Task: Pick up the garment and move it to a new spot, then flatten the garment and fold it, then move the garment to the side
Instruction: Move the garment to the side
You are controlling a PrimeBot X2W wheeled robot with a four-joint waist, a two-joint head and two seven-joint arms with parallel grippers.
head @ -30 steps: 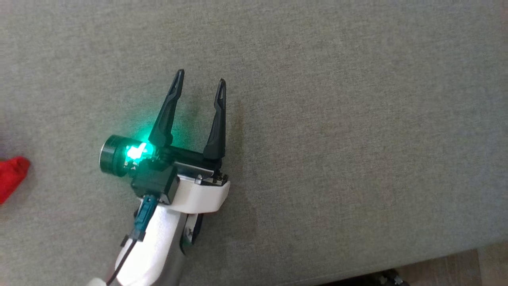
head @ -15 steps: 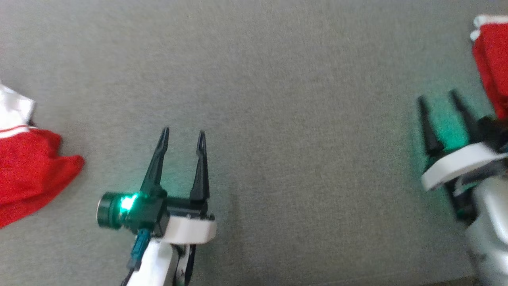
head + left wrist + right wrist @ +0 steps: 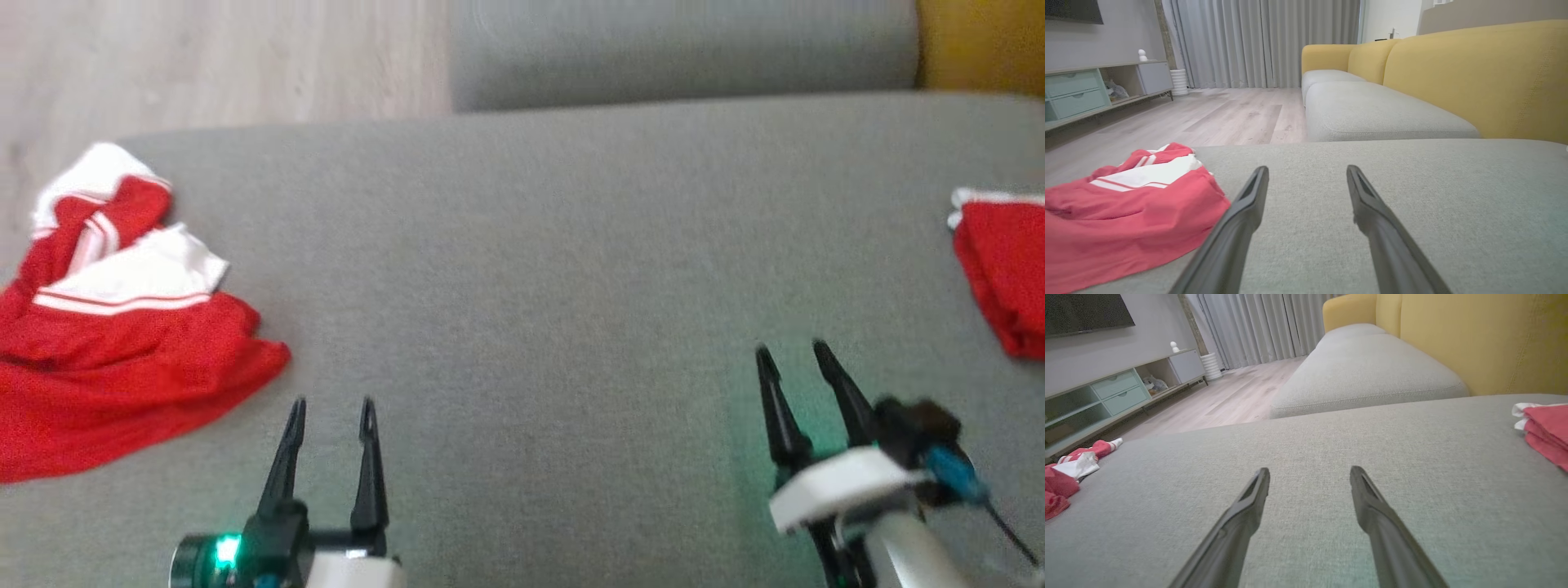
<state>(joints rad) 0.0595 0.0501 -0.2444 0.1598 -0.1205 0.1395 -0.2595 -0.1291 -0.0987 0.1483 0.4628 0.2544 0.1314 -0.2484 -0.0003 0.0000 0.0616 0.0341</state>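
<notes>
A crumpled red and white garment (image 3: pixel 122 359) lies at the left end of the grey cushion (image 3: pixel 539 269); it also shows in the left wrist view as the garment (image 3: pixel 1126 212) and, far left, in the right wrist view as the garment (image 3: pixel 1065 473). My left gripper (image 3: pixel 333 404) is open just right of its lower corner, apart from it, with nothing between the fingers (image 3: pixel 1241 212). My right gripper (image 3: pixel 792 349) is open and empty over bare cushion at the right, as the right wrist view shows (image 3: pixel 1309 469).
A second red garment (image 3: pixel 1000 278), folded, lies at the cushion's right edge (image 3: pixel 1547 424). Behind the cushion are another grey seat (image 3: pixel 1372 110), a yellow sofa back (image 3: pixel 1474 73) and wooden floor (image 3: pixel 220 65). A low cabinet (image 3: pixel 1114 392) stands along the far wall.
The head camera has swung, shifting the whole picture: the crumpled garment, the folded one and my right gripper have come into view. Both grippers stay open.
</notes>
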